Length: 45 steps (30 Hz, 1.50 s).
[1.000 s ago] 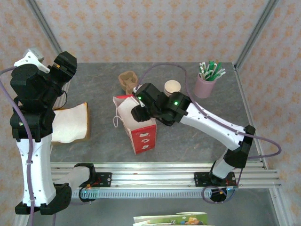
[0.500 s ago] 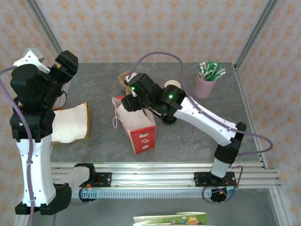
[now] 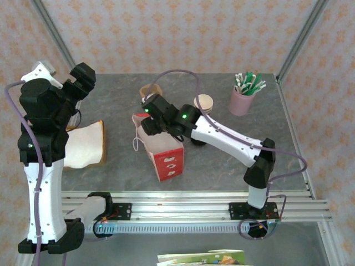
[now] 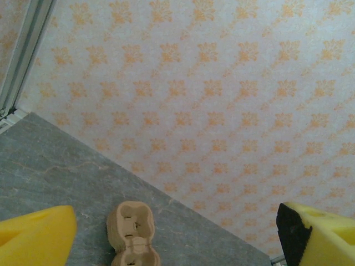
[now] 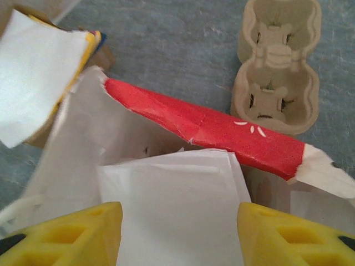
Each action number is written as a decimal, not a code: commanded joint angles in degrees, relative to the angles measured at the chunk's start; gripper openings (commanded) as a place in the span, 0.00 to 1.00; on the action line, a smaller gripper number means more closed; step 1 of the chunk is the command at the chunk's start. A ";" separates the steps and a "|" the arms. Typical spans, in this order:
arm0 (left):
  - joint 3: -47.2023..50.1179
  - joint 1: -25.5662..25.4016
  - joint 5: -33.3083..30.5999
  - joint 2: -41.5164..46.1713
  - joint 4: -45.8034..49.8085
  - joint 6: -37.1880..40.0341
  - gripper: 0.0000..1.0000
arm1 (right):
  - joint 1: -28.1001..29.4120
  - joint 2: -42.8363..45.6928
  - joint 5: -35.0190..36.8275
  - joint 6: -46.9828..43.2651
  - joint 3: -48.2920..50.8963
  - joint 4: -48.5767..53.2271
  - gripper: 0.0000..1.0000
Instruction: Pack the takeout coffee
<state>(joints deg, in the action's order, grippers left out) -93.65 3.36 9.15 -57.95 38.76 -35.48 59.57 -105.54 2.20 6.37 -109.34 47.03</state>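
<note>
The takeout coffee is partly hidden from view. A red-and-white paper bag (image 3: pixel 163 149) stands open mid-table, its red rim (image 5: pixel 205 127) crossing the right wrist view. My right gripper (image 3: pixel 146 124) (image 5: pixel 180 224) hovers over the bag's mouth. It is open, and its yellow fingers (image 5: pixel 83 233) stand either side of a white folded paper (image 5: pixel 177 188) lying inside the bag. My left gripper (image 3: pixel 83 75) (image 4: pixel 177 227) is raised high at the far left, open wide and empty, facing the back wall.
A brown cardboard cup carrier (image 3: pixel 148 91) (image 4: pixel 132 235) (image 5: pixel 277 61) lies behind the bag. A lidless cup (image 3: pixel 203 102) stands to the bag's far right, and a pink cup of straws (image 3: pixel 242 100) at the back right. A stack of white paper (image 3: pixel 83 145) (image 5: pixel 39 72) lies to the left.
My right arm has swung left and stretched out, bringing its gripper over the bag's far-left corner. My left gripper has opened wider and shifted slightly.
</note>
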 commanded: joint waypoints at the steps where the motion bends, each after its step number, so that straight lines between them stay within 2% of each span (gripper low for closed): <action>1: 0.94 -0.28 -1.08 1.02 -2.97 1.30 0.92 | -0.16 -1.20 3.56 -0.03 1.72 -0.28 0.56; 8: 1.98 -0.23 -1.19 1.35 -3.33 1.35 0.93 | -0.16 -1.51 6.57 0.30 3.77 -0.69 0.55; 13: 1.91 -0.28 -1.15 1.00 -3.47 1.55 0.93 | -0.21 -0.73 6.43 -0.26 -3.12 1.81 0.57; 17: 2.30 -0.28 -1.88 0.86 -4.22 3.35 0.94 | -0.18 3.01 5.52 -1.72 -9.44 0.79 0.60; 18: 2.70 -0.28 -2.25 1.00 -4.68 3.66 0.95 | -0.23 4.29 5.49 -2.36 -10.30 -0.03 0.64; 22: 3.96 -0.28 -3.16 0.75 -6.77 6.24 0.99 | -1.30 9.64 8.60 -3.83 -9.04 -4.46 0.68; 25: 6.57 -0.28 -5.28 0.86 -9.94 9.53 0.99 | -4.05 15.19 12.48 -5.80 -2.29 -11.80 0.70; 28: 10.40 -0.28 -7.75 0.96 -14.36 12.56 0.99 | -9.81 21.45 15.14 -7.69 8.26 -22.31 0.74; 31: 17.71 -0.28 -10.21 2.17 -21.67 15.85 0.99 | -18.87 27.67 14.91 -6.63 19.23 -30.95 0.75; 34: 28.92 -0.28 -13.84 4.80 -31.84 19.35 0.99 | -27.80 33.67 14.45 -4.86 30.72 -37.93 0.78; 37: 41.38 -0.28 -16.83 6.94 -42.28 22.08 0.99 | -35.85 38.93 16.94 -2.85 42.99 -43.78 0.79; 40: 49.79 -0.28 -20.12 6.67 -47.87 22.92 0.99 | -43.81 43.54 18.82 0.69 54.04 -48.43 0.80; 42: 55.01 -0.28 -20.32 6.07 -51.56 24.06 0.99 | -46.98 46.01 20.57 0.88 62.32 -54.25 0.80; 45: 63.69 -0.26 -20.93 5.60 -60.34 25.55 0.99 | -48.05 47.61 23.54 -1.74 73.79 -64.85 0.81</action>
<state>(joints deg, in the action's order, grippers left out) -34.70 3.36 -8.88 -52.47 -8.38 -13.10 11.86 -59.57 21.30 5.08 -42.72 -4.08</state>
